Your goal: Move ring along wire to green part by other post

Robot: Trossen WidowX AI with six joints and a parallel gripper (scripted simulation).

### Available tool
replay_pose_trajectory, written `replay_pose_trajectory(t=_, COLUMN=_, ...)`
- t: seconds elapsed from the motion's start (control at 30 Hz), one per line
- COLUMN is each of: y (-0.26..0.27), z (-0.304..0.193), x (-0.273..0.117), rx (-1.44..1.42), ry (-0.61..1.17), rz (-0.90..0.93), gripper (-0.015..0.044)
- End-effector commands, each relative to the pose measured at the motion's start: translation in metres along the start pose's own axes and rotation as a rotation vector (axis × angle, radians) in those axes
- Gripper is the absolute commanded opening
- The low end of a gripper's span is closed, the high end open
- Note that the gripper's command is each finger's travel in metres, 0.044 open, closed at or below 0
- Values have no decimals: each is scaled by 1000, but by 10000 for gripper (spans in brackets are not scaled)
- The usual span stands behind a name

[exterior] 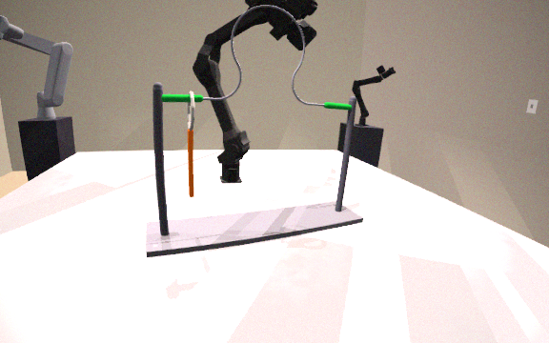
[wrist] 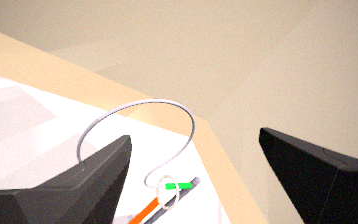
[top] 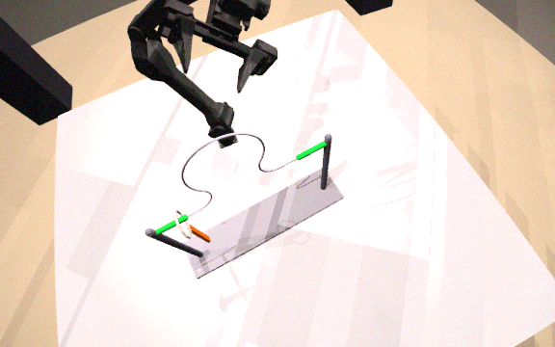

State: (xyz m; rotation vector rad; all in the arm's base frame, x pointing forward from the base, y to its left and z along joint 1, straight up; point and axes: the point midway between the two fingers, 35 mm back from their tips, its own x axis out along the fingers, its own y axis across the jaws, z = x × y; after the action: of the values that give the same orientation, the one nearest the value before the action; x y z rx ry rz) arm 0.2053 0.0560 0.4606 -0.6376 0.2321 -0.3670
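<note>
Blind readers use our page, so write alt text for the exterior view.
A ring with an orange handle hangs on the green wire section beside the left-hand post; a thin grey wire arches toward the other post, a black arm behind.

The top view looks steeply down from above the bench (top: 374, 289) (exterior: 112, 295) (wrist: 25, 112), taking in the whole wire (top: 183, 169) (exterior: 233, 48) (wrist: 152, 101). The exterior view sits low, looking nearly level across the bench, both posts (top: 326, 164) (exterior: 159, 162) (wrist: 172, 200) in frame. The wrist view looks out between the jaws, close to them, angled down at the wire farther off. Top and exterior share the wire, posts and arm (top: 186, 89) (exterior: 222, 107).
</note>
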Motion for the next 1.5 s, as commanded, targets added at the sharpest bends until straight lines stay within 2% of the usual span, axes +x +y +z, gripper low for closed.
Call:
replay_pose_trajectory(t=0.0, y=0, z=0, x=0, rx=1, ry=2, rz=-1, gripper=374)
replay_pose_trajectory(t=0.27, y=2, z=-12, x=17, rx=101, ry=70, rz=-37, gripper=164)
replay_pose_trajectory(t=0.87, y=-30, z=-58, x=78, rx=720, ry=207, rz=-231, gripper=160)
replay_pose_trajectory(t=1.47, y=-89, z=-108, x=119, rx=1256, ry=133, rz=-476, gripper=160)
